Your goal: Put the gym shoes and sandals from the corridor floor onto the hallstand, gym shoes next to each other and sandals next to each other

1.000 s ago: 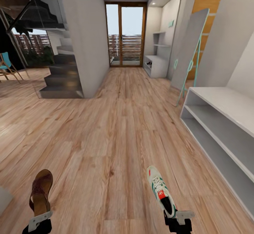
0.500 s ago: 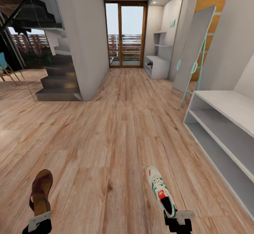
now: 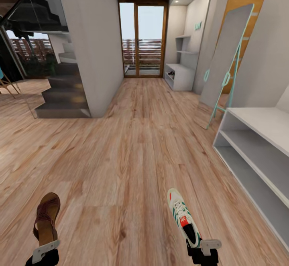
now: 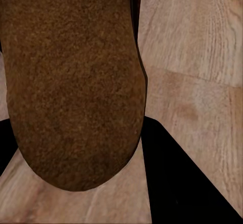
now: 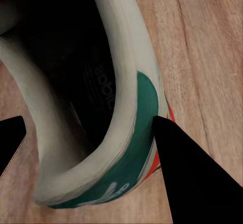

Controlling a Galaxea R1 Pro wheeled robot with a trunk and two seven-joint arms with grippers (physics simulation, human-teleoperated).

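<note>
the robot is in a long corridor with a brown wood corridor floor [image 3: 132,145]. the left gripper [image 3: 45,250] is low down on the left side of the head view. its fingers [image 4: 182,183] are closed on the heel of a brown sandal [image 3: 46,218]. the sandal sticks out ahead of the gripper, up off the floor. up close, the left wrist view shows the sandal's [image 4: 71,82] fuzzy brown sole, with dark finger tips at its sides.

the right gripper [image 3: 202,250] is low down on the right side. its fingers [image 5: 195,178] are closed on the heel of a white gym shoe [image 3: 182,217] with green stripes and a red patch. the toe points away from the robot. the right wrist view looks into the gym shoe's [image 5: 121,133] dark inside, with a finger on each side of the heel wall.

the pale grey shoe rack [image 3: 257,153] stands by the right wall, near the gym shoe but apart from it. a tall mirror [image 3: 226,57] with a teal frame leans on the wall past it. grey stairs [image 3: 62,93] are on the left. a glass door [image 3: 142,37] is at the far end.
</note>
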